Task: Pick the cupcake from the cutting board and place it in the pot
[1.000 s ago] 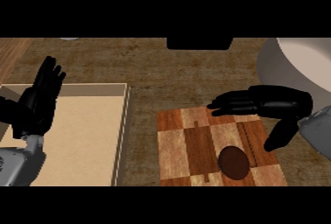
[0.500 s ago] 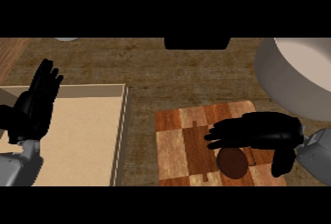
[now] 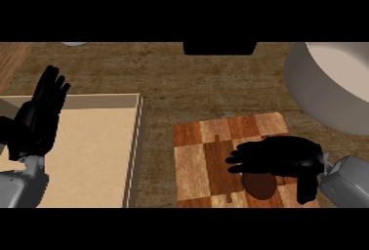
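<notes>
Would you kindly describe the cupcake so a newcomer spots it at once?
Find the checkered wooden cutting board at lower right, below the grey pot. Near its lower edge, partly under the right hand, sits the cupcake: a dark brown oval, the board's only object.

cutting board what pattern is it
Cutting board: checkered light and dark brown wood, head view.

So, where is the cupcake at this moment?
In the head view the cupcake lies at the lower right, on the near part of the cutting board, partly hidden under the right hand; the pot stands further back.
</notes>
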Controlling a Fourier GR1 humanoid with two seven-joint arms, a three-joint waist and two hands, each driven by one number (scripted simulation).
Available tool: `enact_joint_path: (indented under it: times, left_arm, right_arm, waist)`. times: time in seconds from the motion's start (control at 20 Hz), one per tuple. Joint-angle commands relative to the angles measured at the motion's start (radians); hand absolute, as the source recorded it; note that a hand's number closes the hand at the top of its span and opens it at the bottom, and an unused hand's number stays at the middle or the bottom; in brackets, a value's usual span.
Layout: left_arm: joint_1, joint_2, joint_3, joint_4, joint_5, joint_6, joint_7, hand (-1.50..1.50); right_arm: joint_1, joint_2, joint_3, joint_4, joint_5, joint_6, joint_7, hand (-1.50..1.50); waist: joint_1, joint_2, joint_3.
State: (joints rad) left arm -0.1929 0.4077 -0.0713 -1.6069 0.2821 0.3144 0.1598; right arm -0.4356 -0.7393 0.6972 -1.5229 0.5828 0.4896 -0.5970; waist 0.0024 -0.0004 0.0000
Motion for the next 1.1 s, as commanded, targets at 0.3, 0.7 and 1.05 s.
enact_joint_path:
  times: [0.3, 0.7, 1.05]
  left_arm:
    - [0.002, -0.052, 0.058, 0.031, -0.039, -0.055, -0.019, 0.0]
    - [-0.027, -0.06, 0.081, -0.027, -0.074, -0.066, 0.08, 0.0]
    - [-0.024, -0.115, 0.068, 0.029, -0.11, -0.081, 0.022, 0.0]
  right_arm:
    - [0.016, 0.131, -0.053, 0.094, 0.148, 0.037, -0.071, -1.5]
    - [0.0, 0.242, -0.083, 0.241, 0.272, 0.002, -0.062, -1.5]
    - [0.025, 0.2, -0.028, 0.194, 0.366, -0.076, -0.196, 1.5]
  waist:
    - [0.002, 0.001, 0.0]
    - [0.004, 0.001, 0.0]
    - [-0.001, 0.001, 0.0]
